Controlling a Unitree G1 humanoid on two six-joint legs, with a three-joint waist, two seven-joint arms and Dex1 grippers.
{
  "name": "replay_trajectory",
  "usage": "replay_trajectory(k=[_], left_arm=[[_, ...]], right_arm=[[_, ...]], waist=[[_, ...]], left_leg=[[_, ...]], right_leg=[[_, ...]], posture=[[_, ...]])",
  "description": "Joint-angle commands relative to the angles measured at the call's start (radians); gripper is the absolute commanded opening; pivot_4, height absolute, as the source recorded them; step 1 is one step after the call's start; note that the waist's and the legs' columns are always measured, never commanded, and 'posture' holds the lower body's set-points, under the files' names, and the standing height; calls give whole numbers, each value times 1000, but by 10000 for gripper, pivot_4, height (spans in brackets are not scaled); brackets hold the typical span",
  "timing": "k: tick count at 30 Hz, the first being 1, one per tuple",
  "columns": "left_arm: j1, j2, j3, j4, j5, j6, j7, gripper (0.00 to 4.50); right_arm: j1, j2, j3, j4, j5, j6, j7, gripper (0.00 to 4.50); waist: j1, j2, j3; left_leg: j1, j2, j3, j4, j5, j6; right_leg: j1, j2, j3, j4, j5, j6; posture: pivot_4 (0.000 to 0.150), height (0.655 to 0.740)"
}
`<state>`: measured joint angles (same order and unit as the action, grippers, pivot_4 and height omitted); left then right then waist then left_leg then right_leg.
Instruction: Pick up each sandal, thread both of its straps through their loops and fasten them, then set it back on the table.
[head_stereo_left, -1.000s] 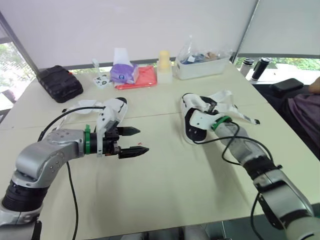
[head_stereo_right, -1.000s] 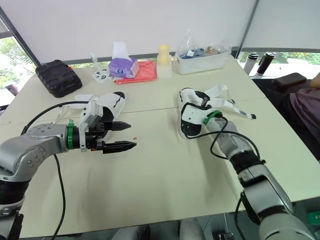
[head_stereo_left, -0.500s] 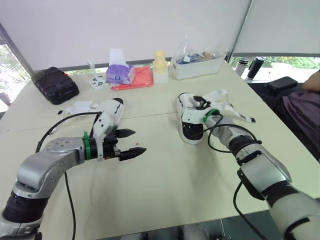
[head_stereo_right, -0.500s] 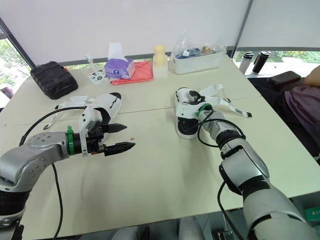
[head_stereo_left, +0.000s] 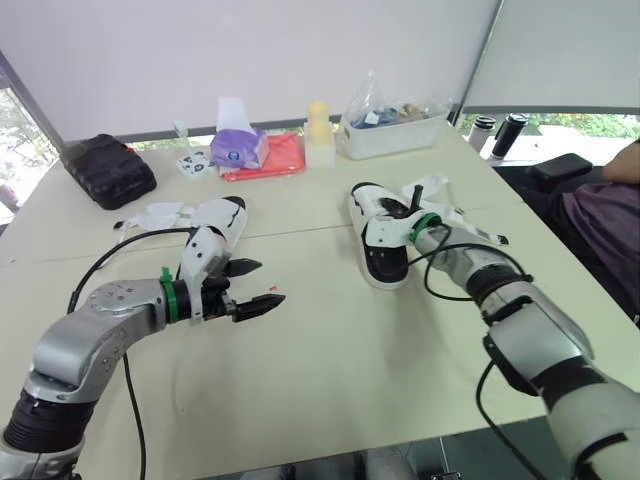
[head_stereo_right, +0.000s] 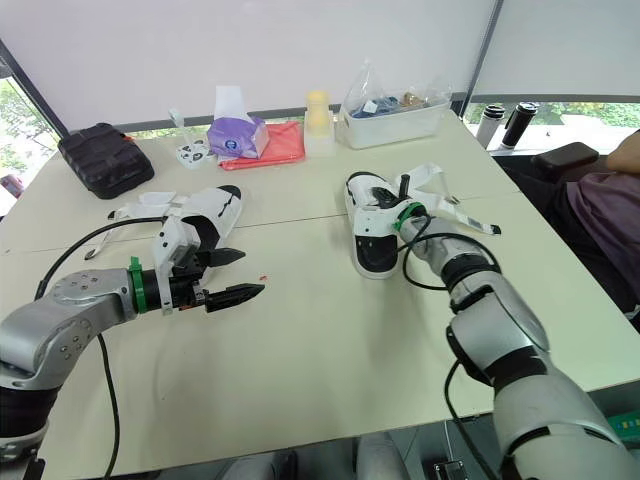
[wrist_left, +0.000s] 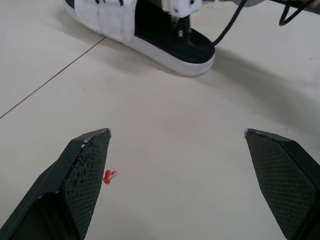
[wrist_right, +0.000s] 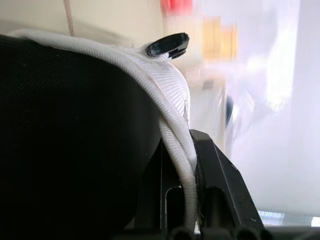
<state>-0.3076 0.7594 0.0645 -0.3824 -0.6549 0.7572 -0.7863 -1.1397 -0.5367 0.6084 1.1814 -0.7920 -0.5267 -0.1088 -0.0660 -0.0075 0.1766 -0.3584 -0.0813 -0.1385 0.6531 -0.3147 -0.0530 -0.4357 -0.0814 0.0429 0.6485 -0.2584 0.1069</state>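
Two white sandals with black footbeds lie on the cream table (head_stereo_left: 330, 360). The right sandal (head_stereo_left: 385, 250) is right of centre, and its loose straps (head_stereo_left: 470, 232) trail off to the right. My right gripper (head_stereo_left: 411, 208) is at that sandal's upper part, shut on a white strap (wrist_right: 172, 95) pinched between its fingers (wrist_right: 212, 155). The left sandal (head_stereo_left: 218, 215) lies behind my left gripper (head_stereo_left: 268, 282). That gripper hovers open over bare table with nothing between its fingertips (wrist_left: 87, 160). In the left wrist view the right sandal (wrist_left: 150, 37) lies straight ahead.
Along the far edge stand a black pouch (head_stereo_left: 108, 170), a purple tissue pack (head_stereo_left: 238, 148) on a red cloth (head_stereo_left: 280, 157), a yellow bottle (head_stereo_left: 318, 128) and a clear bin (head_stereo_left: 395, 125). A white bottle, a black bottle (head_stereo_left: 500, 135) and a seated person (head_stereo_left: 605, 215) are at the right.
My right gripper has closed on the right sandal's strap, and the sandal has turned slightly. The left gripper has stayed open and almost still. The camera has shifted.
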Motion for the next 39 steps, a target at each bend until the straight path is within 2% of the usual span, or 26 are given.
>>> replay_trajectory(k=[1,7,12,22,30,35,39], left_arm=[[-10,5,37,-1,-1,-25,-13,45000],[-30,42,74,41,-1,-38,-53,45000],[-37,56,97,60,-7,-41,-81,45000],[-24,52,88,55,-21,-17,-105,45000],[-9,44,83,53,-16,-20,-105,45000],[19,43,81,44,-10,-27,-107,45000],[6,24,53,83,23,-52,-100,45000]], right_arm=[[-4,-101,59,-110,-50,-322,-8,505],[-4,-227,110,-249,-138,-699,-50,505],[25,-256,84,-368,-185,-909,-105,505],[60,-181,0,-448,-188,-1083,-104,505],[65,-103,-14,-430,-234,-1084,-95,505],[75,-99,2,-412,-328,-1056,-138,505],[57,-94,23,-383,-359,-1017,-142,14160]], waist=[[-3,0,0],[-8,0,0],[-5,0,0],[-5,0,0],[-6,0,0],[-4,0,0],[-4,0,0]], left_leg=[[0,0,0,-1,0,0],[0,3,8,-3,0,0],[1,4,9,-3,0,0],[1,4,9,-2,0,0],[1,4,9,-2,0,0],[1,4,9,-2,0,0],[1,4,9,-1,0,0]], right_leg=[[-1,0,0,0,0,0],[-5,3,5,2,0,0],[-6,4,7,2,0,0],[-6,5,7,3,0,0],[-6,5,7,3,0,0],[-6,5,7,3,0,0],[-5,5,7,4,0,-1]], posture=[[1500,7400],[1500,7400],[1500,7400],[1500,7400],[1500,7400],[1500,7400],[1500,7400]])
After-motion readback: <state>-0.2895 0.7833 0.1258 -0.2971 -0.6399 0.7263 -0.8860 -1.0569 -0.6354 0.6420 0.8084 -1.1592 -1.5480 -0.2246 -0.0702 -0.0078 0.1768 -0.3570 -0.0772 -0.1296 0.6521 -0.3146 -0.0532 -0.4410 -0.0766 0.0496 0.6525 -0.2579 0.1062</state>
